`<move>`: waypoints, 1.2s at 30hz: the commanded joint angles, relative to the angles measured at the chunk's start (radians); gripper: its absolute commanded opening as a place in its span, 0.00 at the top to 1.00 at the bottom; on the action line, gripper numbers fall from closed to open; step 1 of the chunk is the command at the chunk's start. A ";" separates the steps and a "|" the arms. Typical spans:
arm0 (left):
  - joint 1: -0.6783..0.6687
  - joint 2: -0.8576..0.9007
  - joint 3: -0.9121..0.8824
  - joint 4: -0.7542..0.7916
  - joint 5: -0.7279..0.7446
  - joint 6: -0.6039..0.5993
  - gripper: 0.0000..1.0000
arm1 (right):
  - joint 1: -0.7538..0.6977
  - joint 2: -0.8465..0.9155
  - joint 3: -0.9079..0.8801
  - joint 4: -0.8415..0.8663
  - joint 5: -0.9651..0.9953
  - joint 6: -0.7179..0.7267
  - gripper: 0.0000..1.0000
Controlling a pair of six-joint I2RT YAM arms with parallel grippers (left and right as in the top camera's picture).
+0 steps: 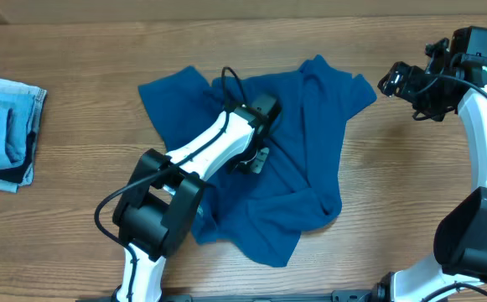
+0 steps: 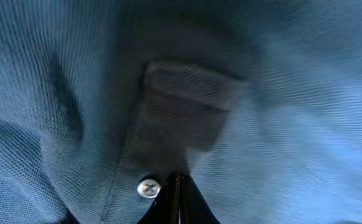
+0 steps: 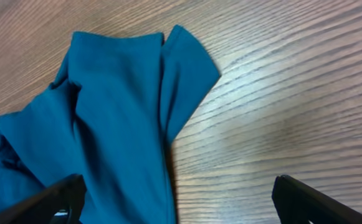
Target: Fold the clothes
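A denim stack (image 1: 4, 126), partly cut off, lies far left on the counter (image 1: 394, 193). In the middle the rumpled teal polo shirt (image 1: 310, 159) runs far to near, one sleeve pointing far right. The left arm (image 1: 214, 143) hides its collar, jaws together beside a button (image 2: 148, 188). The right arm (image 1: 478, 126) has its jaws apart, over bare wood beside the sleeve.

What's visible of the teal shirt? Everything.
The teal shirt is soft, fine-knit fabric, short-sleeved, with a small pale button on its placket. It lies crumpled and unfolded on the wooden table, one sleeve spread flat on the right arm's side. The left gripper, shut, presses into its middle beside the button; a pinch cannot be confirmed.
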 commanded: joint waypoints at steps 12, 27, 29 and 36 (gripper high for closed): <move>0.406 0.009 -0.177 0.271 -0.085 0.183 0.96 | -0.002 -0.029 0.029 0.001 -0.009 0.024 0.00; 0.635 0.008 0.356 -0.038 0.005 0.227 0.96 | 0.142 0.050 0.012 0.060 -0.022 0.016 0.00; 0.612 0.008 0.374 -0.137 0.128 0.232 0.96 | 0.152 0.097 0.012 0.062 -0.021 0.025 0.00; 0.428 0.008 0.357 -0.271 0.132 0.267 0.96 | 0.156 0.280 0.012 0.085 -0.171 0.037 0.10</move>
